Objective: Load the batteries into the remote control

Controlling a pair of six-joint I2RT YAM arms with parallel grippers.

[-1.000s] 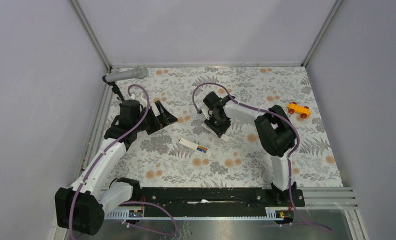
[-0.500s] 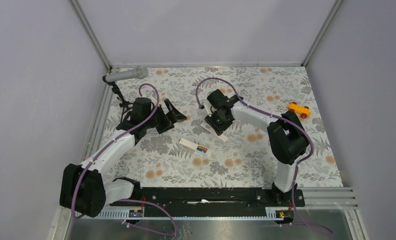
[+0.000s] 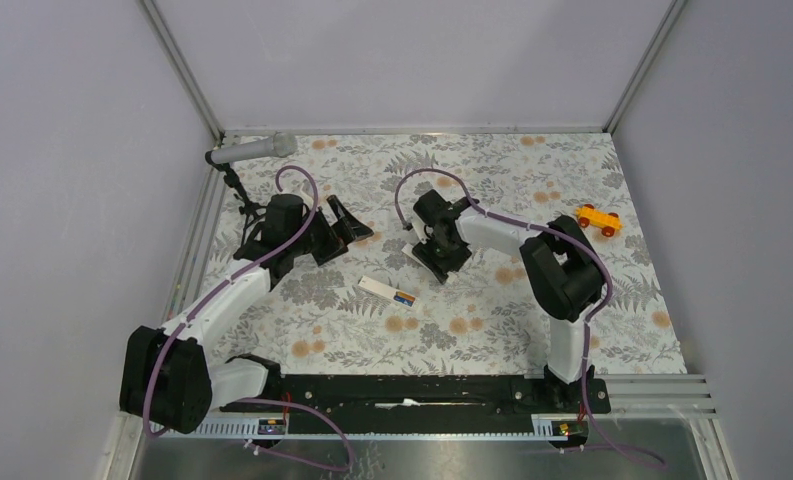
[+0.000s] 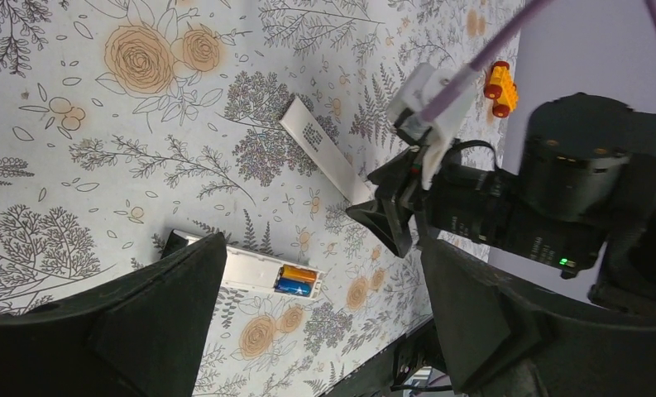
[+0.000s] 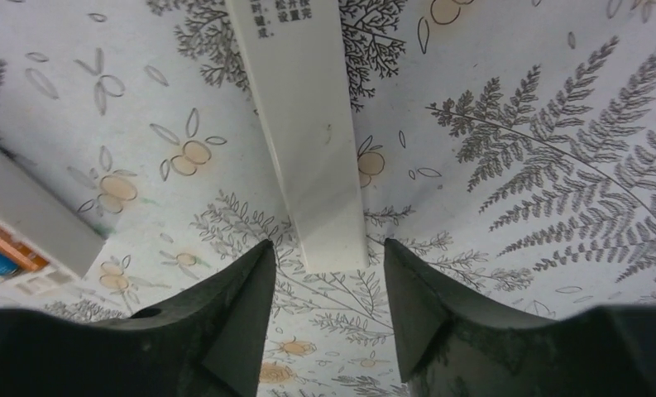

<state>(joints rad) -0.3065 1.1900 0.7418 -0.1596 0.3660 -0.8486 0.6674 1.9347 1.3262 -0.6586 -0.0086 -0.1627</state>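
From above, the left gripper (image 3: 344, 228) hangs with its jaws spread wide and nothing between them, and the remote control (image 3: 384, 290) lies flat on the floral table (image 3: 492, 330) just ahead of its fingertips. The blue and orange batteries (image 3: 405, 297) sit side by side in the slot at the end of the remote nearer the right arm. The right gripper (image 3: 440, 258) is low over the white cover (image 3: 448, 272), with the toy car (image 3: 597, 219) well off to its outer side and the microphone (image 3: 252, 150) behind the left arm. On the left wrist view, the left gripper (image 4: 323, 245) is released, the remote control (image 4: 241, 269) beside its left finger, batteries (image 4: 298, 280) seated, and the white cover (image 4: 320, 149) runs under the right gripper (image 4: 390, 211). On the right wrist, the right gripper (image 5: 328, 248) straddles the end of the white cover (image 5: 308, 124), fingers (image 5: 233, 306) parted with a sliver of table on each side, gripping nothing.
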